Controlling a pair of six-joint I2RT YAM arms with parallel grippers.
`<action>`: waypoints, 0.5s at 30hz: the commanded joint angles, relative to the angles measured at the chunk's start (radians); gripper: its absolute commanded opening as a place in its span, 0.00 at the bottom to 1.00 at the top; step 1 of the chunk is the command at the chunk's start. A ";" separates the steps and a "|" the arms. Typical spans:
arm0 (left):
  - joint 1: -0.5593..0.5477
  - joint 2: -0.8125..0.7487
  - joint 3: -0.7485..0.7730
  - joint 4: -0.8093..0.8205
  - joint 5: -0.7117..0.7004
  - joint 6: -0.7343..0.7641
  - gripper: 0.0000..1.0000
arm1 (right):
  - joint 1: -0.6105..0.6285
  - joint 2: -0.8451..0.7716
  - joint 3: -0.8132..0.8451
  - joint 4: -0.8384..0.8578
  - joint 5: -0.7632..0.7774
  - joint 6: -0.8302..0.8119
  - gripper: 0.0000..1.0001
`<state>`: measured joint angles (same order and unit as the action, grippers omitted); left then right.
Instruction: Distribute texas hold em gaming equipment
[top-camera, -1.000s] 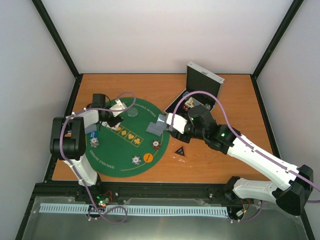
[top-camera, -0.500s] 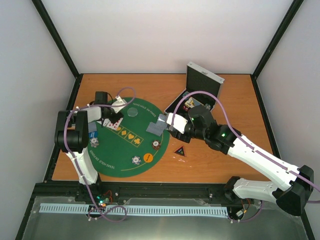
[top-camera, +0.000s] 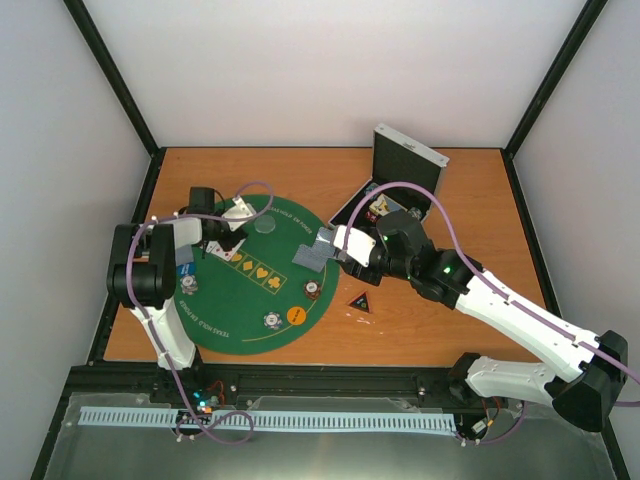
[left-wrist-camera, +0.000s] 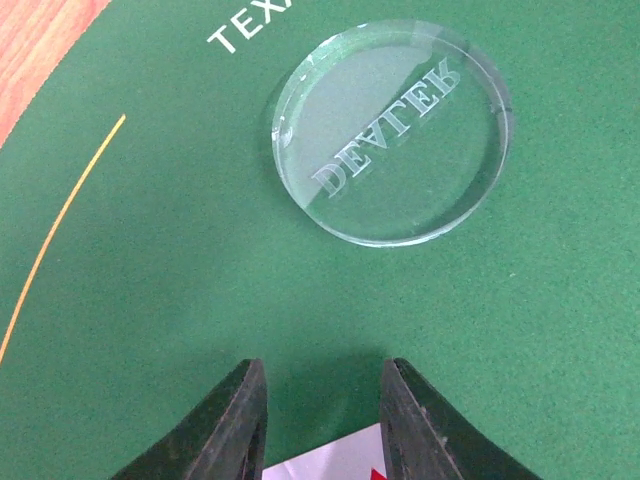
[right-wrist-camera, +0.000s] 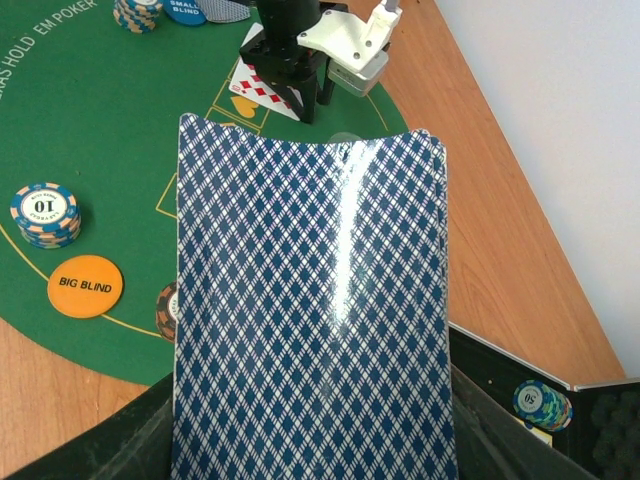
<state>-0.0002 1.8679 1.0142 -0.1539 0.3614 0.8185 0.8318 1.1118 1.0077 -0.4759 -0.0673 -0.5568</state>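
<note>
My right gripper (right-wrist-camera: 310, 425) is shut on a deck of blue-diamond-backed playing cards (right-wrist-camera: 310, 300), held over the right side of the green mat (top-camera: 240, 315). My left gripper (left-wrist-camera: 322, 375) stands open low over the mat's far left. A face-up card (left-wrist-camera: 335, 462) lies flat under its fingers (left-wrist-camera: 245, 400). That card (right-wrist-camera: 262, 88) shows red diamonds in the right wrist view. Just beyond the left gripper lies the clear disc (left-wrist-camera: 390, 140). On the mat are the orange disc (top-camera: 297, 316), a red chip (top-camera: 313, 289), a white chip (top-camera: 271, 320) and a chip stack (right-wrist-camera: 45, 213). The black triangular marker (top-camera: 361, 301) lies on the wood.
The open silver case (top-camera: 405, 160) stands at the far right of the table, with a chip (right-wrist-camera: 540, 403) inside. More chips (top-camera: 189, 284) and a blue disc (top-camera: 186, 268) sit at the mat's left edge. Black frame posts rise at the table's corners.
The left arm has shifted slightly over the face-up card and its jaws have narrowed. The right arm with the deck has not moved.
</note>
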 joint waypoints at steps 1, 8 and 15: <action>0.001 -0.012 -0.028 -0.085 0.015 0.030 0.34 | 0.006 -0.026 0.003 0.016 -0.001 0.005 0.53; 0.001 -0.047 0.011 -0.116 0.062 -0.028 0.36 | 0.006 -0.026 0.008 0.011 0.000 0.000 0.53; 0.000 -0.224 0.143 -0.235 0.224 -0.223 0.41 | 0.006 -0.013 0.018 -0.002 0.000 -0.001 0.53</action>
<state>-0.0002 1.7882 1.0489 -0.3103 0.4561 0.7292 0.8318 1.1053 1.0077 -0.4774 -0.0673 -0.5571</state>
